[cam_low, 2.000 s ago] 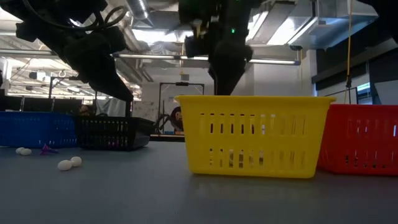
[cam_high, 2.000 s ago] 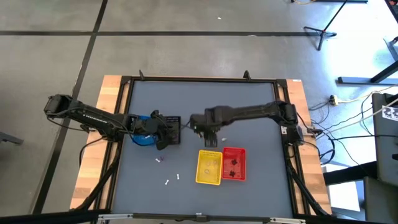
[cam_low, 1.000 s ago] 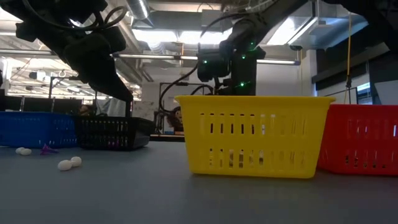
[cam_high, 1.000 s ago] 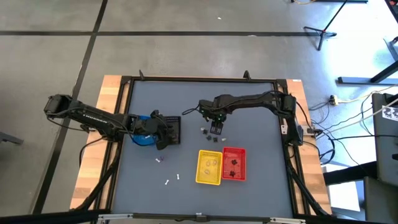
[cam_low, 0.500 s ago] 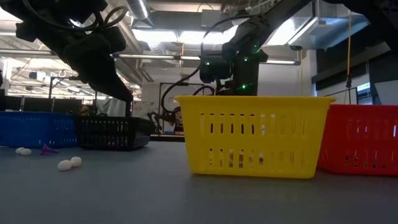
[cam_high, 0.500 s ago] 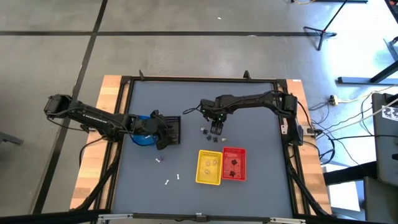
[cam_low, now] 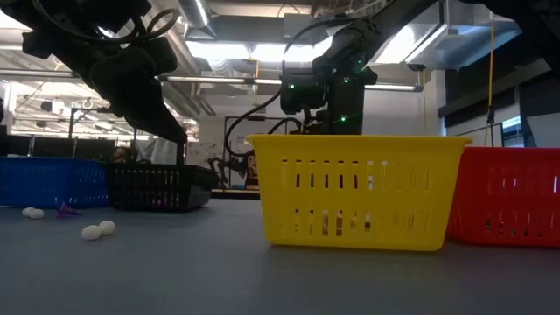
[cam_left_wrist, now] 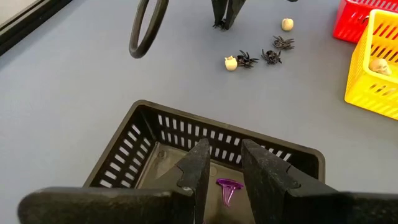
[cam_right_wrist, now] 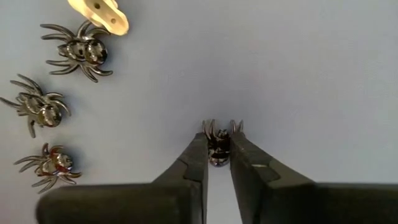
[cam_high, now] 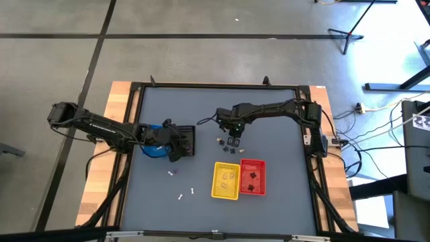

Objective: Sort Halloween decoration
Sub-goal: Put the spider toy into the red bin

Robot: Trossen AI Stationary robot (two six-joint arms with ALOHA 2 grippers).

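The Halloween decoration is tiny loose trinkets. Black spiders [cam_right_wrist: 81, 50] [cam_right_wrist: 37, 109] [cam_right_wrist: 50, 163] and a tan skull [cam_right_wrist: 99, 14] lie on the grey table behind the yellow basket [cam_high: 226, 180]. My right gripper [cam_right_wrist: 217, 152] points straight down among them, shut on one more black spider [cam_right_wrist: 217, 144]. My left gripper [cam_left_wrist: 222, 168] hangs open over the black basket [cam_left_wrist: 155, 143], where a purple trinket [cam_left_wrist: 227, 190] lies on the floor. More white and purple trinkets [cam_high: 181, 196] [cam_high: 172, 172] lie near the table's front left. My right gripper pinches the small black spider's body [cam_right_wrist: 217, 149] between its two fingertips, coming from above and pointing down. The spider's legs [cam_right_wrist: 209, 126] stick out past the tips. It is at the table surface; whether it is lifted I cannot tell.
The red basket [cam_high: 252, 177] stands against the yellow one's right side and holds dark pieces. A blue basket [cam_high: 154, 149] sits left of the black one under my left arm. A second skull [cam_left_wrist: 286, 24] lies beyond the spiders. Open grey table lies toward the far edge.
My right gripper has come down from above the yellow basket onto the cluster of spiders behind it and has kept still there since. In the low view it has sunk out of sight behind the yellow basket.
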